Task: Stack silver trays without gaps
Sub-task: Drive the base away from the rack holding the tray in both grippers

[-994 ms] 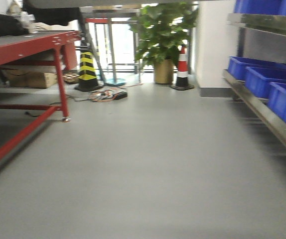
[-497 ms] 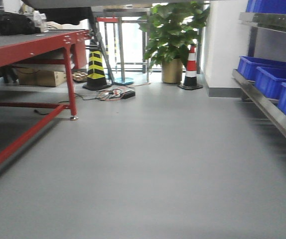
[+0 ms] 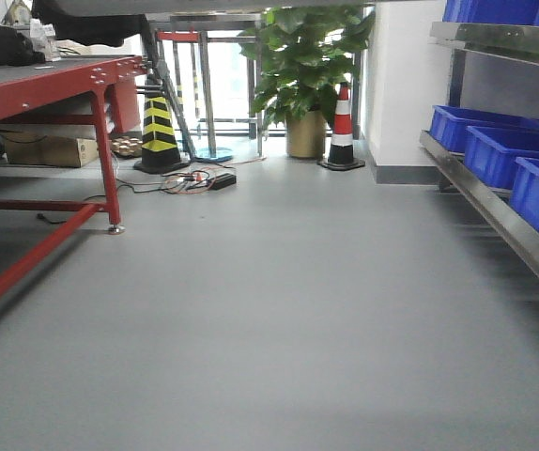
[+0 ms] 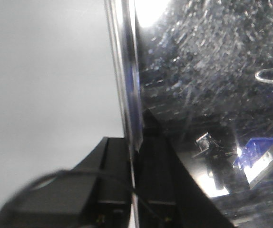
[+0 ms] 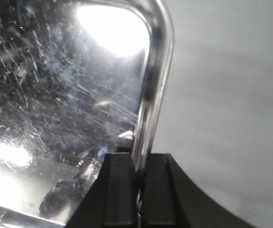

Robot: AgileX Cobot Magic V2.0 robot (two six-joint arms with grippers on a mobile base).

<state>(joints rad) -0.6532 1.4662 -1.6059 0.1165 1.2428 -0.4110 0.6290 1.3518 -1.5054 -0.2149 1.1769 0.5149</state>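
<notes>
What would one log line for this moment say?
left gripper shut on silver tray rim | right gripper shut on silver tray rim

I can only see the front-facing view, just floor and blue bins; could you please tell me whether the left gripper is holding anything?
Observer: Yes, the left gripper is shut on the thin rim of a silver tray.
Operator: Thank you. And the right one?
Observer: The right gripper is shut on a tray rim too, near a rounded corner. I cannot tell whether it is the same tray.
Operator: What does the tray's surface look like?
Observer: It is finely scratched all over and reflects bright light.
</notes>
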